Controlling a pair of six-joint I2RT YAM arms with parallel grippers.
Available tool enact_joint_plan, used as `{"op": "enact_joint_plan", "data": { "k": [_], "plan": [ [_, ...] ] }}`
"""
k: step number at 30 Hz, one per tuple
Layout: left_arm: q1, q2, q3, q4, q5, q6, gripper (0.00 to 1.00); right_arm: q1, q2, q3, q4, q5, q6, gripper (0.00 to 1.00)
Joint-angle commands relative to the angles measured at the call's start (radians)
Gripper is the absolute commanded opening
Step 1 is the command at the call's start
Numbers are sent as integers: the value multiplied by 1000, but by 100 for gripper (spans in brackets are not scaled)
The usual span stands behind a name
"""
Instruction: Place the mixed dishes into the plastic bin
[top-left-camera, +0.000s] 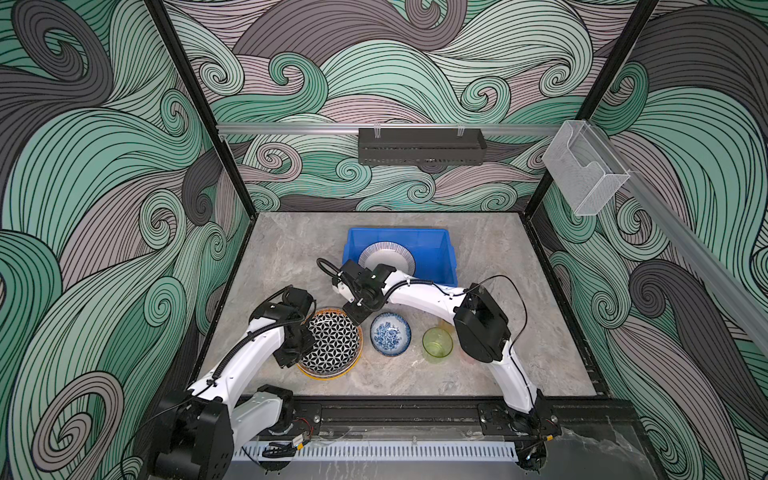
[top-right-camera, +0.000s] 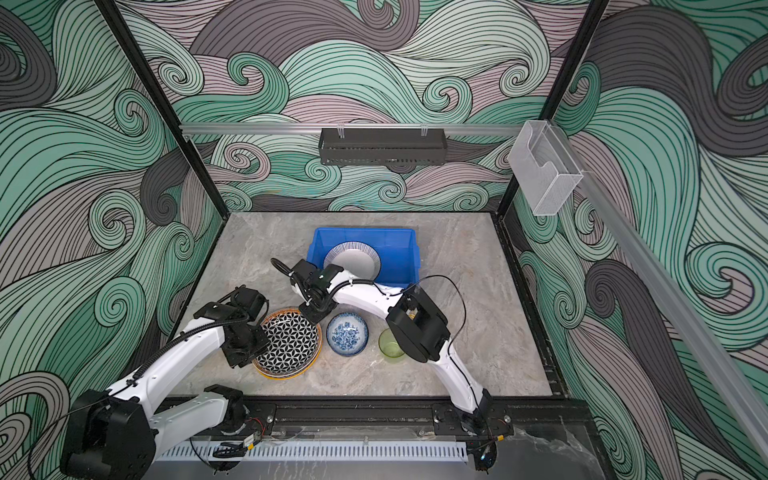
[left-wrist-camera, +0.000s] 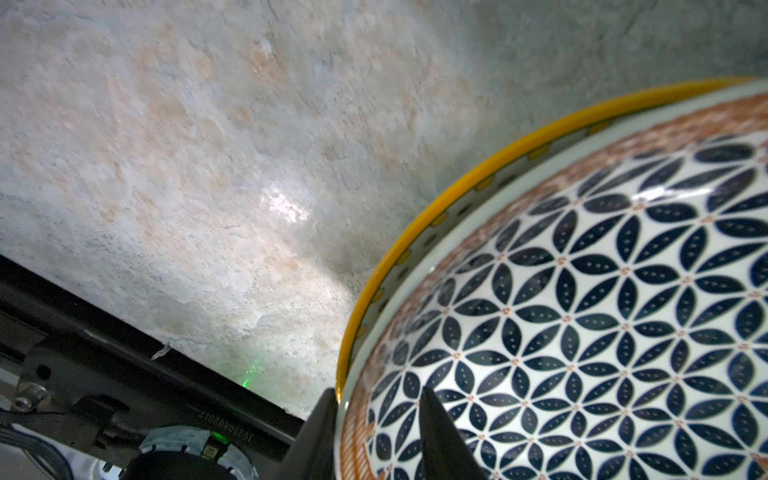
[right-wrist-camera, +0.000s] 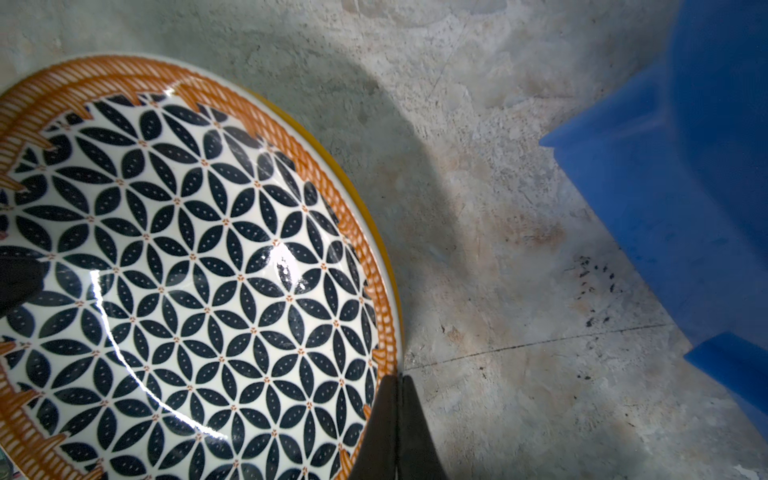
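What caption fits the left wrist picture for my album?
Left gripper straddling the rim of the star plate, stacked on a yellow-rimmed plate.

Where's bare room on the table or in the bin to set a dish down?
Free: inside the blue bin, right of the striped plate; bare table left and right of the bin. Crowded: the front row of star plate, floral bowl and green cup.

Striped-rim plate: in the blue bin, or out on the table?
In. Both top views show the striped-rim plate inside the walls of the blue bin; whether it lies flat cannot be told.
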Motion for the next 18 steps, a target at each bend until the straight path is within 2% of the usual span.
{"op": "enact_joint_plan", "data": {
  "k": [1, 18],
  "plan": [
    [4, -13, 8, 52, 32, -4, 35, 23, 77, -13, -59, -85, -11, 4],
    [10, -4, 8, 43, 15, -26, 34, 41, 113, 14, -92, -131, -42, 4]
  ]
}}
